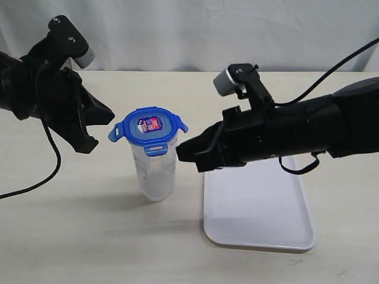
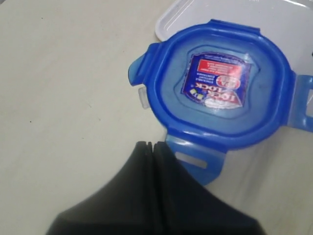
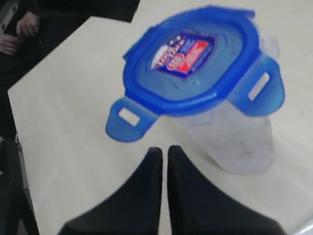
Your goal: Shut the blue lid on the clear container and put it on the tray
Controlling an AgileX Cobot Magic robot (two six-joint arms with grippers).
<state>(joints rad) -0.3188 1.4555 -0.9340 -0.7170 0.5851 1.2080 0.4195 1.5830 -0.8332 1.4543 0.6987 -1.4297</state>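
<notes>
The clear container (image 1: 154, 171) stands upright on the table, left of the tray (image 1: 260, 219). The blue lid (image 1: 149, 129) sits on top of it with its tabs sticking out, sticker face up. My left gripper (image 1: 110, 114) is shut, its tips just left of the lid's left tab; in the left wrist view the left gripper (image 2: 151, 145) ends beside a tab of the lid (image 2: 220, 95). My right gripper (image 1: 179, 152) is shut too, just right of the container's upper wall. In the right wrist view the right gripper (image 3: 161, 151) sits below the lid (image 3: 190, 58) and container (image 3: 234, 142).
The white tray lies flat at the right front of the table, partly under my right arm (image 1: 296, 130); one of its corners (image 2: 171, 19) shows in the left wrist view. A white curtain hangs behind the table. A cable trails from the left arm across the table's left side.
</notes>
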